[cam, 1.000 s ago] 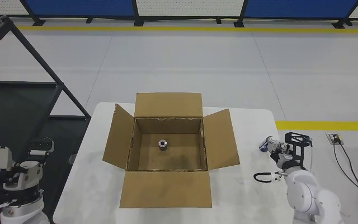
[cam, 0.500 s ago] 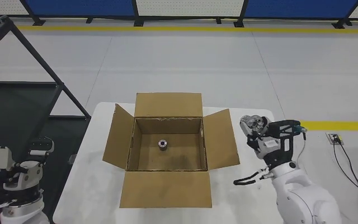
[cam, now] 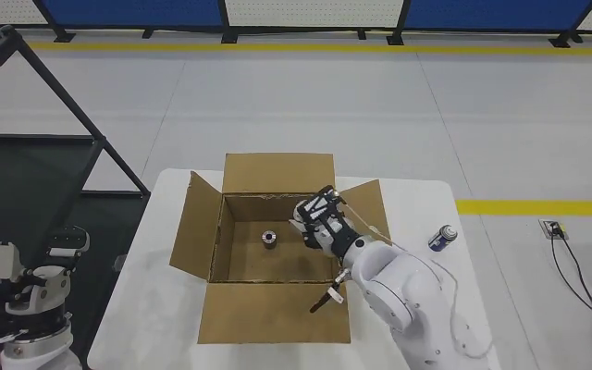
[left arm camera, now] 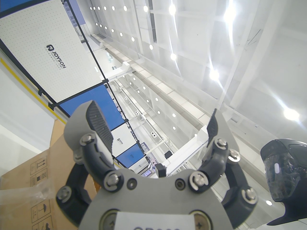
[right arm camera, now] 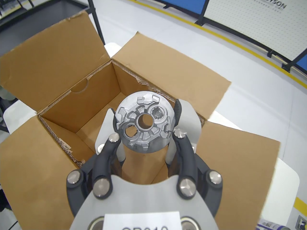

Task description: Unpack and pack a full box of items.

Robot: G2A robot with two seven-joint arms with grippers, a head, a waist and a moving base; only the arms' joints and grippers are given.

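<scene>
Right pincer (right arm camera: 145, 114) clasps a grey metal disc (right arm camera: 130, 118), round, holed and notched.

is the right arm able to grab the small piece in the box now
Probably not: the box stands open over the small piece, but the right pincer is shut on a metal disc.

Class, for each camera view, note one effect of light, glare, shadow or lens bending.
Left wrist view: bright ceiling lamps throw streaked glare behind the open left gripper. Right wrist view: the wide lens bows the yellow floor line; the round grey metal part is evenly lit. Top view: soft light; the brown cardboard box is shaded inside.
</scene>
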